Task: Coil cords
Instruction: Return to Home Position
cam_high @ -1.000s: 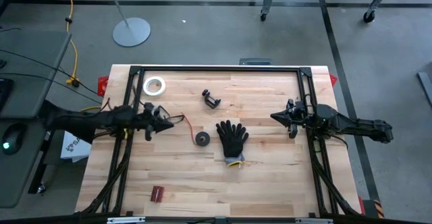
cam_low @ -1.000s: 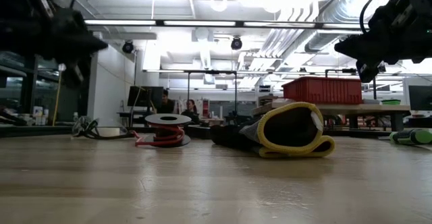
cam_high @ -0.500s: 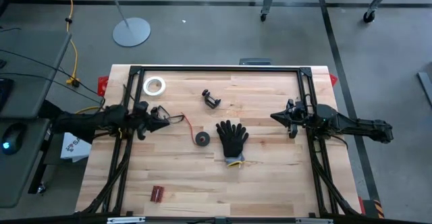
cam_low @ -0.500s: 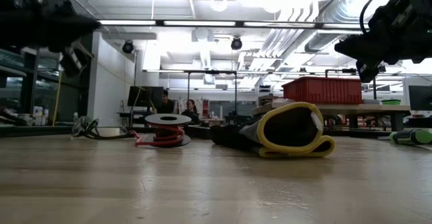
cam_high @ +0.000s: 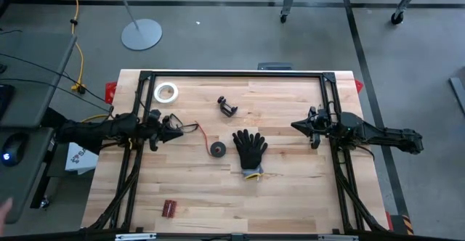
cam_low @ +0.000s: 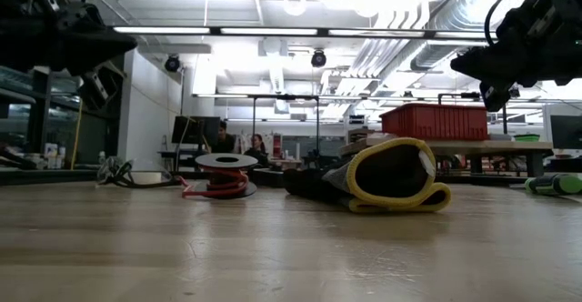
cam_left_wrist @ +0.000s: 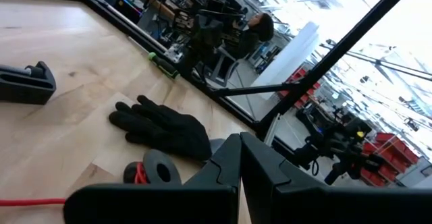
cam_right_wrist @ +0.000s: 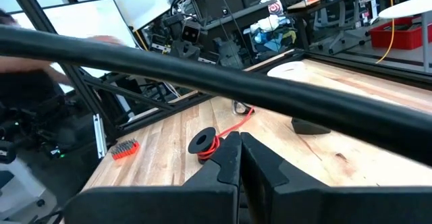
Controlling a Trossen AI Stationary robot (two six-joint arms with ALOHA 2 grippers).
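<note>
Resting on the worktop (cam_high: 290, 197) just beside the black glove (cam_high: 251, 149), on the side nearer the left arm, a small black spool (cam_high: 216, 149) carries the red cord (cam_low: 218, 188). A loose tail of the cord trails away from the glove toward the left end effector (cam_high: 182, 130), whose fingers are pressed together above the wood. The right end effector (cam_high: 294, 126), fingers likewise closed, hangs well apart on the glove's opposite side. A white tape ring (cam_high: 166, 92) lies farther off.

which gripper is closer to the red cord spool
Left. The left gripper hovers a short way from the spool, on its left-arm side. The right gripper is farther off, beyond the black glove.
</note>
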